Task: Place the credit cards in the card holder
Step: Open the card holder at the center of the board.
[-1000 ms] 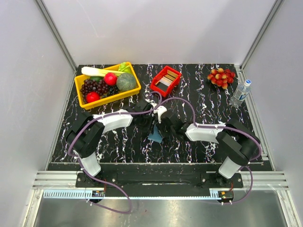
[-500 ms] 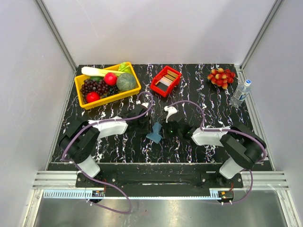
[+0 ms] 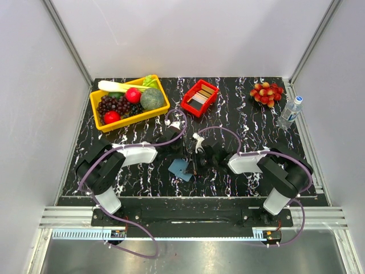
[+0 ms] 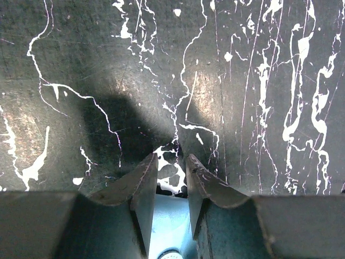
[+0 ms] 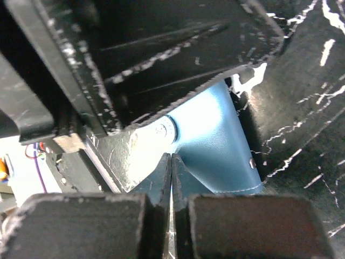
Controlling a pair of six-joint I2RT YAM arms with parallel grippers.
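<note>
The steel-blue card holder (image 3: pixel 179 169) lies low on the table between my two grippers. My left gripper (image 3: pixel 183 155) comes at it from above; in the left wrist view its jaws (image 4: pixel 171 157) stand a narrow gap apart with the card holder (image 4: pixel 170 221) showing in only part of that gap. My right gripper (image 3: pixel 193 165) is at the holder's right edge. In the right wrist view its fingers (image 5: pixel 171 157) are pressed together, tips against the card holder (image 5: pixel 215 145); whether they pinch a flap is unclear. The credit cards (image 3: pixel 201 96), tan and white, lie in the red tray (image 3: pixel 186 106).
A yellow basket (image 3: pixel 137 116) of fruit and vegetables stands at the back left. A bunch of red fruit (image 3: pixel 266 93) and a water bottle (image 3: pixel 290 112) are at the back right. Purple cables loop over both arms.
The card holder has gone from standing upright between the grippers to lying lower and further left. Both wrists have closed in over it.
</note>
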